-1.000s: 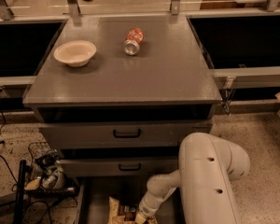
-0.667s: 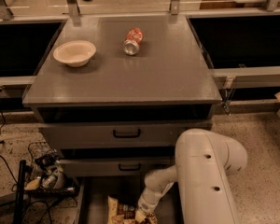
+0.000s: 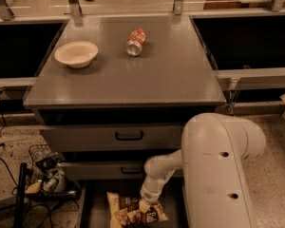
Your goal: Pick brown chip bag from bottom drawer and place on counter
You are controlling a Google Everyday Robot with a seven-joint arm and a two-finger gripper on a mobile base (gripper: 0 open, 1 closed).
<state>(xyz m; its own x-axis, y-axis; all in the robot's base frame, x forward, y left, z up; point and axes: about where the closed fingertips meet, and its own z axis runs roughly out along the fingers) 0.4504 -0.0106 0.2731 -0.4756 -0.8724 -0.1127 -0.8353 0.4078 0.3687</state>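
The brown chip bag (image 3: 131, 213) lies in the open bottom drawer (image 3: 96, 208). My gripper (image 3: 145, 205) sits at its top edge; I cannot tell whether it is clamped. Above, the counter (image 3: 171, 77) bears a bowl (image 3: 76, 54) and a soda can (image 3: 135, 42).

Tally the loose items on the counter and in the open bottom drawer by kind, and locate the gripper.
Bowls: 1, cream bowl on the counter.
Soda cans: 1, red-orange can lying on the counter.
Chip bags: 1, brown chip bag in the bottom drawer.
Total: 3.
The gripper is low in the bottom drawer, at the bag.
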